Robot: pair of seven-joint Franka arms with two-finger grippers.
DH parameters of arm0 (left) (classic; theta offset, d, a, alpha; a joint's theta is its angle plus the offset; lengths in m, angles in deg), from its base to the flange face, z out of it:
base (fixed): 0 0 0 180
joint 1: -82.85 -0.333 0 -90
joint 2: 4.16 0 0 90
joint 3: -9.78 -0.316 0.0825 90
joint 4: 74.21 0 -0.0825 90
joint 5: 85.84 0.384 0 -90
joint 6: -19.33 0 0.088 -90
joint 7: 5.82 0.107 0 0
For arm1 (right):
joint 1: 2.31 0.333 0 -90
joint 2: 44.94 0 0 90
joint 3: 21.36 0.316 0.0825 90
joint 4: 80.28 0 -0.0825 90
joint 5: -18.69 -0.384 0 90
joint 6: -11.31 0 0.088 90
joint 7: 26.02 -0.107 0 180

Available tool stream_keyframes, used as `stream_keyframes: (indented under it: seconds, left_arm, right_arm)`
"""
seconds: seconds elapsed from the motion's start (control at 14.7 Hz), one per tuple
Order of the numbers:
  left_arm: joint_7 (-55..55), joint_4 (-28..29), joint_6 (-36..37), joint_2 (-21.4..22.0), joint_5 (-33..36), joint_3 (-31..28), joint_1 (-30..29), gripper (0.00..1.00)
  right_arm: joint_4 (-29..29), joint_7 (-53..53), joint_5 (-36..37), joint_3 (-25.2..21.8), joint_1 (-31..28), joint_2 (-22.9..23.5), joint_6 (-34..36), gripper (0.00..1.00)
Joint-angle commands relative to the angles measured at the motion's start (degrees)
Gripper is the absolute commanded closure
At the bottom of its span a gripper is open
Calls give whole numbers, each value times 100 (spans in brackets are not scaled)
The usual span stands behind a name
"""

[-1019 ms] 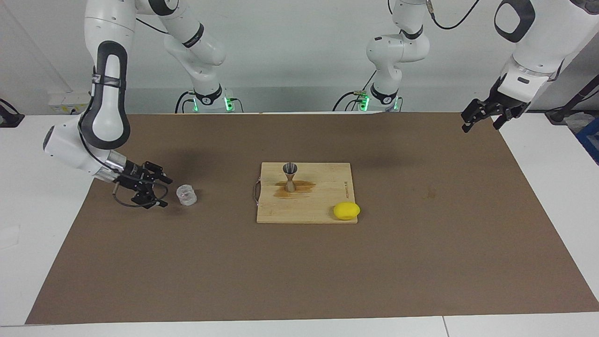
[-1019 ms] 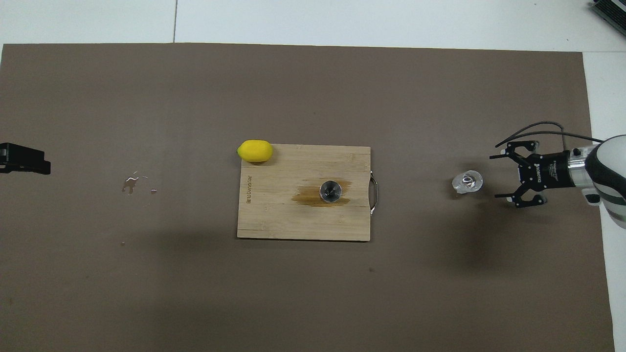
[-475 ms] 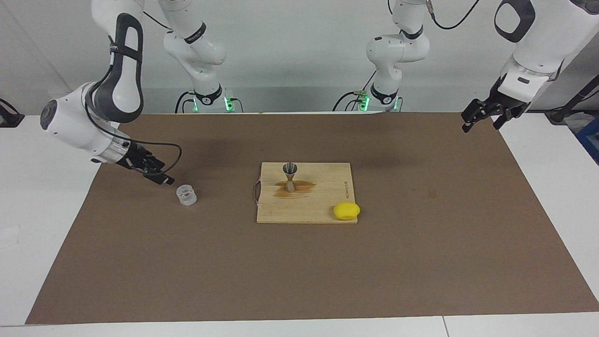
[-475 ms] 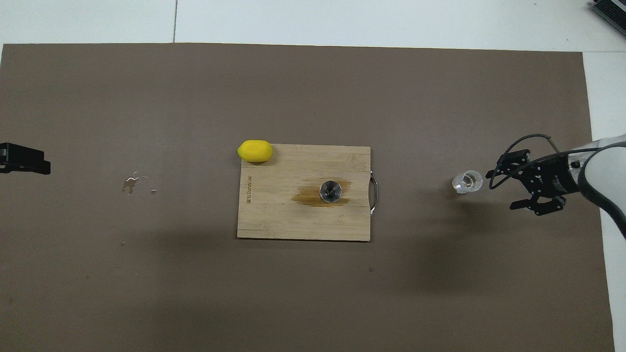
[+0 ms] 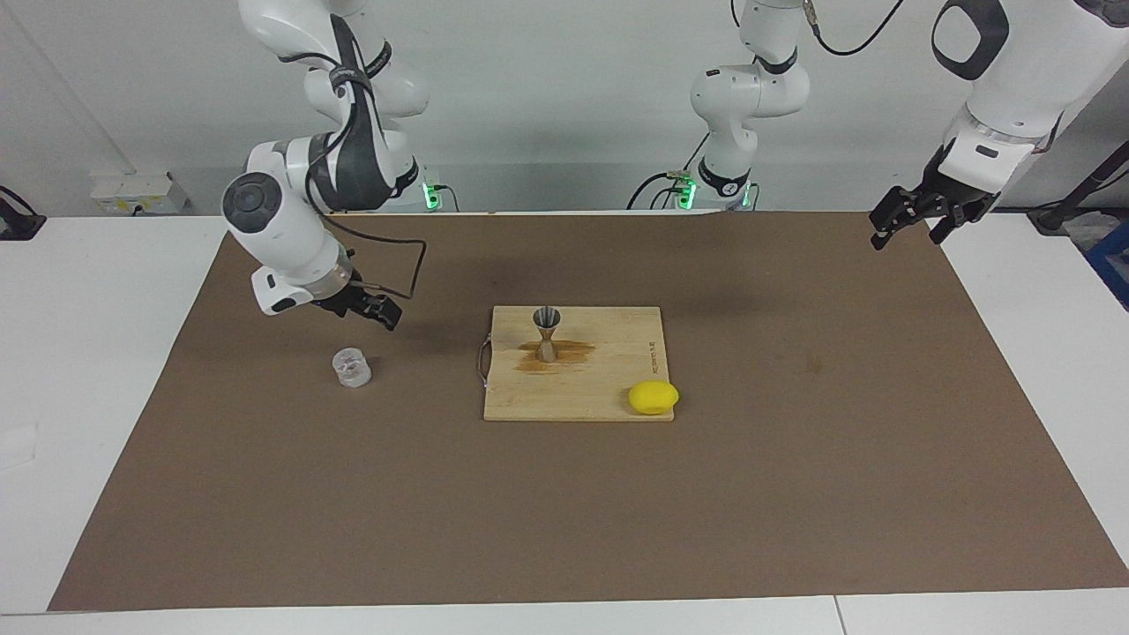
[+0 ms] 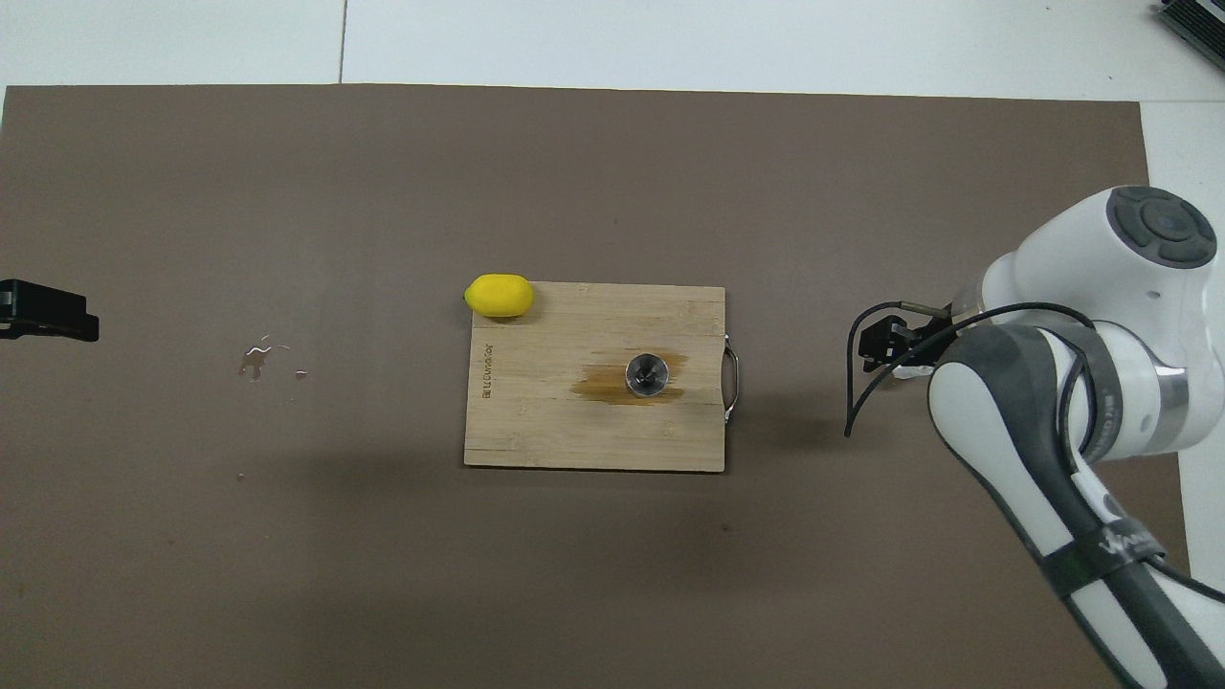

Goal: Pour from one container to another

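Observation:
The clear plastic cup (image 5: pixel 352 368) stands upright on the brown mat toward the right arm's end of the table. It is hidden under the right arm in the overhead view. The metal jigger (image 5: pixel 547 332) (image 6: pixel 647 373) stands upright on the wooden cutting board (image 5: pixel 609 388) (image 6: pixel 536 431), on a brown wet stain. My right gripper (image 5: pixel 375 310) (image 6: pixel 885 346) is open and empty. It is raised over the mat just beside the cup and does not touch it. My left gripper (image 5: pixel 908 220) (image 6: pixel 43 313) is open and empty, and waits over the mat's edge at the left arm's end.
A yellow lemon (image 5: pixel 654 398) (image 6: pixel 499 295) lies at the board's corner farthest from the robots, toward the left arm's end. The board's metal handle (image 6: pixel 732 381) faces the cup. A few water drops (image 6: pixel 263 359) lie on the mat toward the left arm's end.
My right arm has lifted and swung its open gripper from beside the cup up and toward the board. The cup stays standing on the mat. The left arm has not moved.

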Motion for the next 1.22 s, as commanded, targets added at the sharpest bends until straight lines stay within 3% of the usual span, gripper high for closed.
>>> stream_keyframes:
  seconds: [0.0, 0.27, 0.54, 0.95, 1.15]
  left_arm:
    - [-89, -80, 92, -25, 55, -85, 100, 0]
    - [-89, -80, 92, -34, 55, -85, 100, 0]
    - [-89, -80, 101, -34, 55, -85, 91, 0]
    - [-89, -80, 101, -34, 55, -85, 91, 0]
    - [-89, -89, 101, -34, 55, -85, 91, 0]
  right_arm:
    - [435, 172, 183, 25, -23, -224, 346, 0]
    - [1577, 172, 183, -27, -111, -216, 1199, 0]
    - [2308, 189, 191, -53, -251, -268, 1903, 0]
    - [2266, 172, 472, 43, -42, -479, 2589, 0]
    - [2230, 329, 455, 61, -32, -497, 2563, 0]
